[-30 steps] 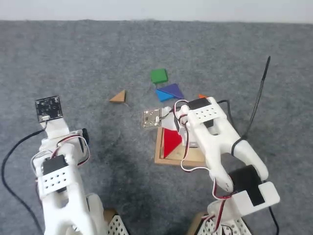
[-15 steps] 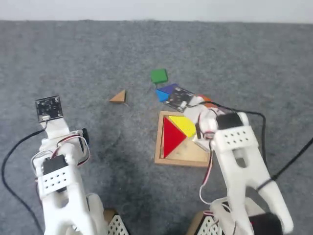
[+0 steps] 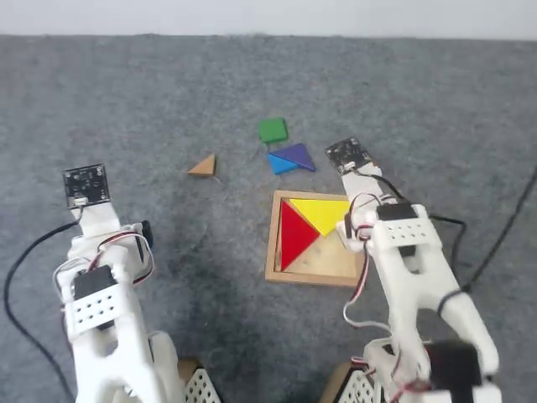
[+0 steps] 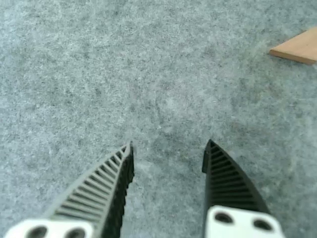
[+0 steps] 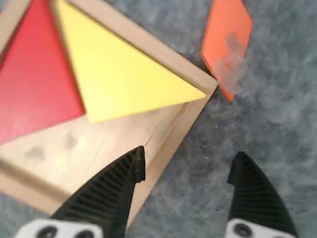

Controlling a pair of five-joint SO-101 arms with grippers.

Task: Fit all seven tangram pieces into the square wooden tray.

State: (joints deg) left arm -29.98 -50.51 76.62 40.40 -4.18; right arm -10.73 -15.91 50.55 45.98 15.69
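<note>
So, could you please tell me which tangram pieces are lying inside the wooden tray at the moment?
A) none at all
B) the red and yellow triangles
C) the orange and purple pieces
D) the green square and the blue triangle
B: the red triangle and the yellow triangle lie flat, edge to edge, inside the wooden tray.

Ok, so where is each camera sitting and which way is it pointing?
High view: fixed above, behind the arms, looking down at the carpet; both arms show.
Left wrist view: on the left arm, facing carpet; open left claw shows.
Right wrist view: on the right arm, facing the tray corner; open right claw shows.
Shared: high and right wrist views both show the yellow triangle.
</note>
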